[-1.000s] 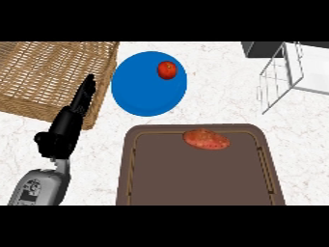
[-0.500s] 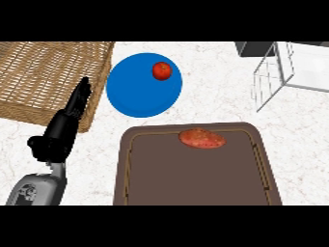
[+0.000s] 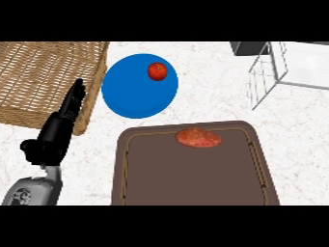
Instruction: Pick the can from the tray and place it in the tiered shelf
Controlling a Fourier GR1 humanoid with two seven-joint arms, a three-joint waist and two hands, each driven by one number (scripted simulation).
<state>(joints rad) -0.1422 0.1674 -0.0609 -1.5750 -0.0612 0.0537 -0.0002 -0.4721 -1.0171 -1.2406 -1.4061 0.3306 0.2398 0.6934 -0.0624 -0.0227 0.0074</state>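
Brown tray (image 3: 120, 169) sat on the counter (image 3: 302, 135), carrying one reddish lump (image 3: 198, 137) near its far edge. It did not look much like a can, but it was the only thing on the tray, so I took it for the task's thing. It lay well apart from the wire shelf (image 3: 267, 82) at upper right, and nothing showed in the part of the shelf in view.

The left hand (image 3: 56, 132) stood beside the basket (image 3: 32, 77), fingers straight and holding nothing. The right hand was out of view. A blue plate (image 3: 135, 96) with a red fruit (image 3: 157, 71) lay between basket and shelf.

By my judgement the pick was the step in hand: a hand had to reach the lump, curl round it, then carry it right to the shelf.

Against the earlier frames little differed: the scene had drifted slightly left, and the hand kept its pose
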